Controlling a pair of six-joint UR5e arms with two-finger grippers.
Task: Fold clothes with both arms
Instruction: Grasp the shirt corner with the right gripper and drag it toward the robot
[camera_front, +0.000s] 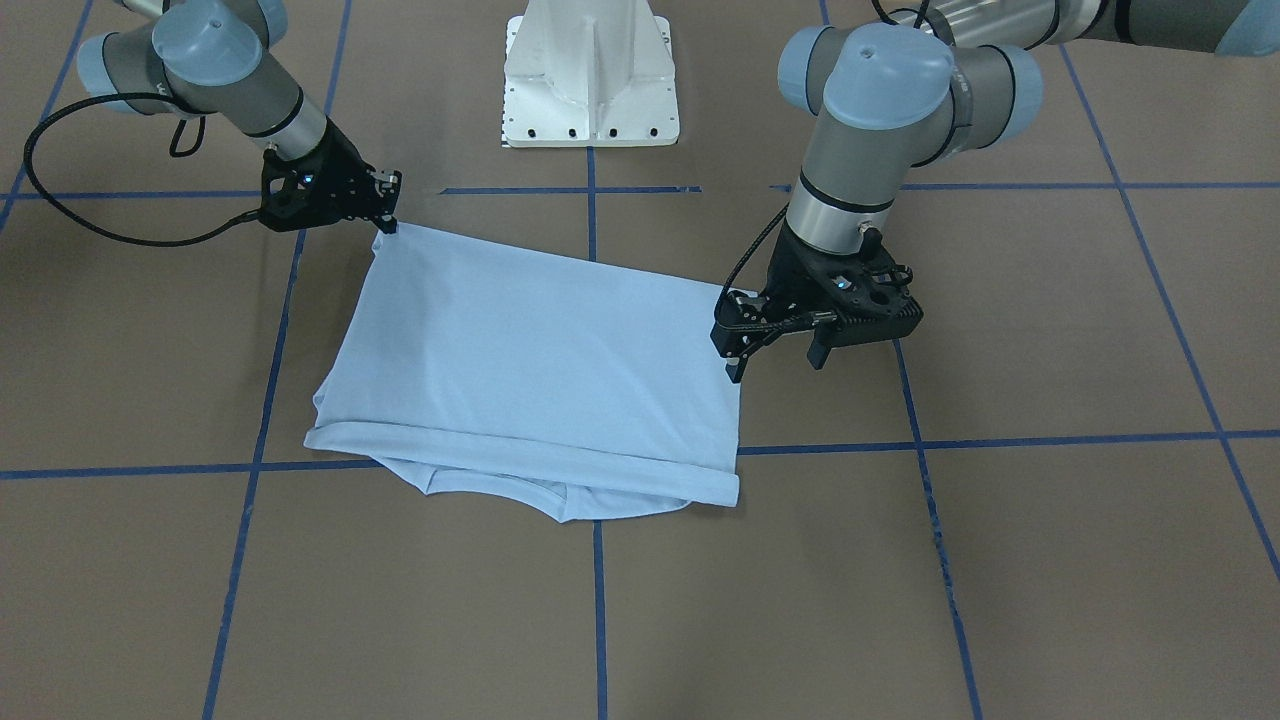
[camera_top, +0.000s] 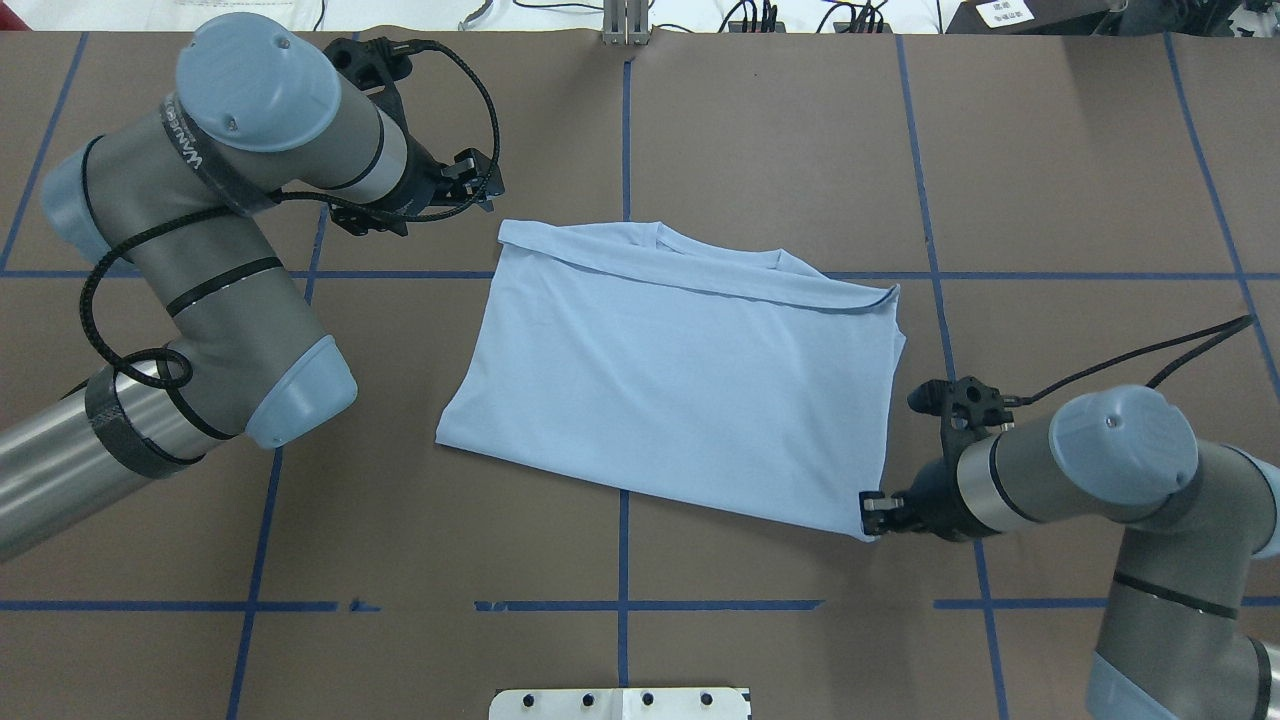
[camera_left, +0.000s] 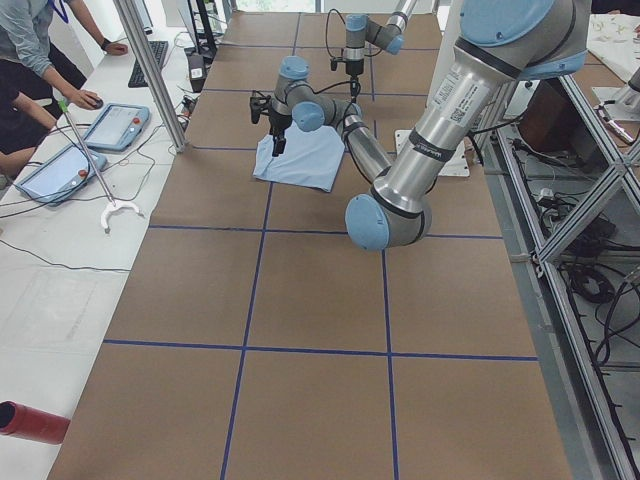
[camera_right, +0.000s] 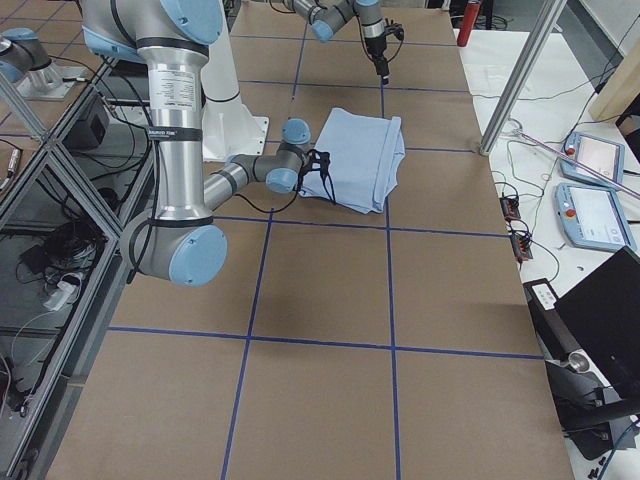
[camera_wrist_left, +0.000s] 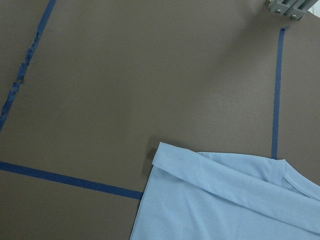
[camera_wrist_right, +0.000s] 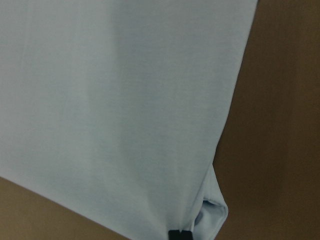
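Note:
The light blue T-shirt (camera_front: 530, 370) lies folded over on the brown table, its collar end peeking out on the far side (camera_top: 700, 245); the print is hidden. My left gripper (camera_front: 775, 362) hangs open and empty above the table, beside the shirt's far left corner (camera_top: 505, 232). The left wrist view shows that corner (camera_wrist_left: 162, 150) from above, with no fingers in view. My right gripper (camera_front: 386, 222) is low at the shirt's near right corner (camera_top: 862, 528), shut on the cloth. A black fingertip (camera_wrist_right: 180, 234) rests on the folded corner in the right wrist view.
The white pedestal base (camera_front: 592, 80) stands at the robot's side of the table. Blue tape lines (camera_top: 624, 140) cross the brown surface. Operators with tablets (camera_left: 110, 125) sit beyond the table's far edge in the left side view.

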